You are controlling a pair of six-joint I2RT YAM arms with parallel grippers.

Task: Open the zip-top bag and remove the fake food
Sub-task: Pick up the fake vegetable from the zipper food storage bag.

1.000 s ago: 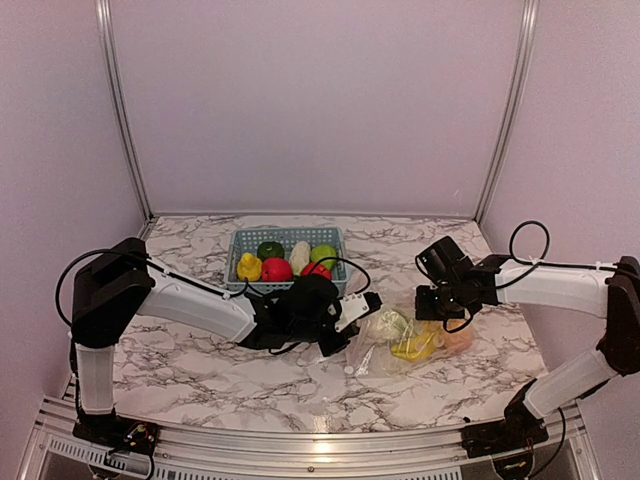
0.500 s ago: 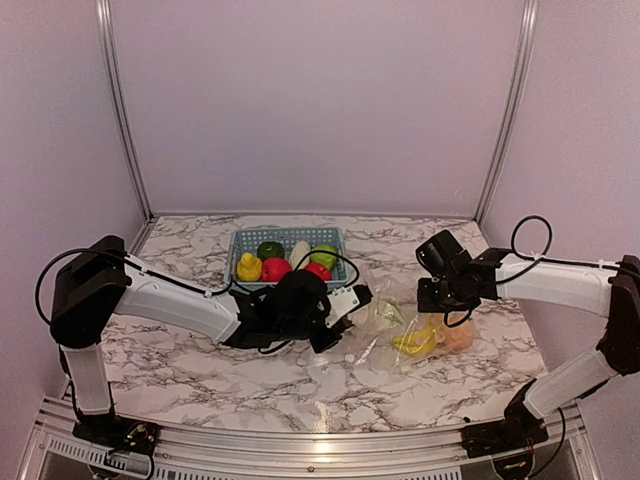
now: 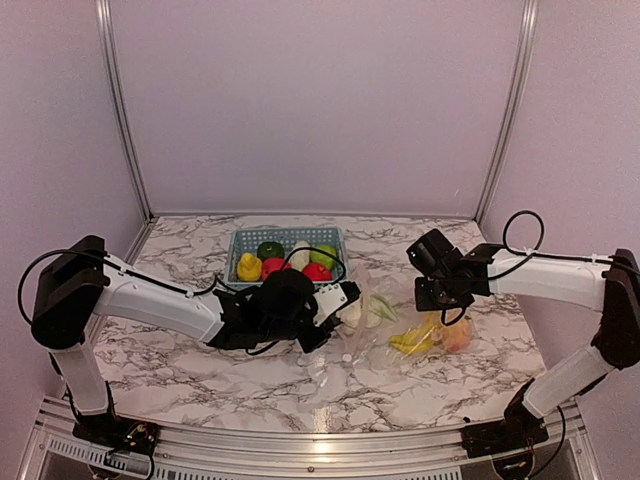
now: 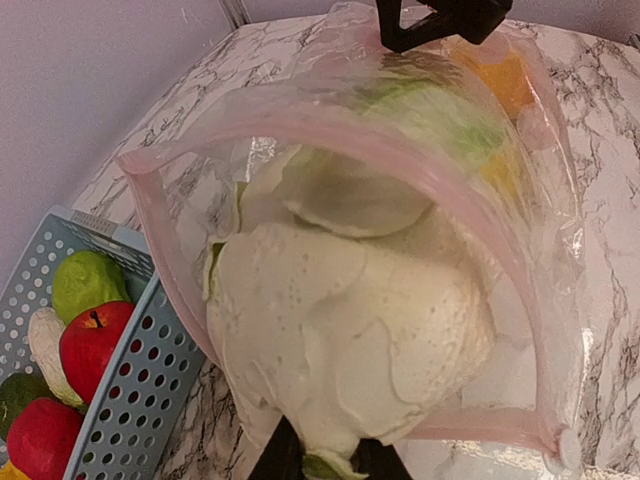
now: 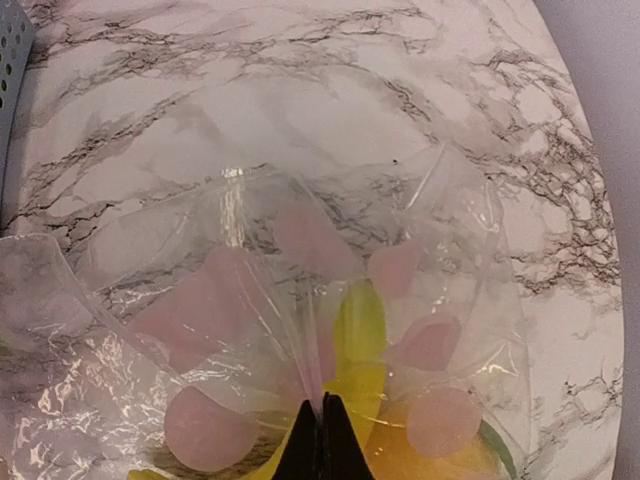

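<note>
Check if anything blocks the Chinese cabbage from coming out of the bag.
Nothing visible does. The Chinese cabbage, held by the left gripper, sits in the open mouth of the zip-top bag, its rim spread wide around it. The right gripper pinches the bag's far end.

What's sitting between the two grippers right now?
The bag, pinched by the right gripper, spans that gap in the top view; the left gripper clamps the Chinese cabbage at its mouth, bananas lie deeper inside.

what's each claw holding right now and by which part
Left claw: the Chinese cabbage, by its narrow end. Right claw: the zip-top bag, pinching a fold of its clear film.
</note>
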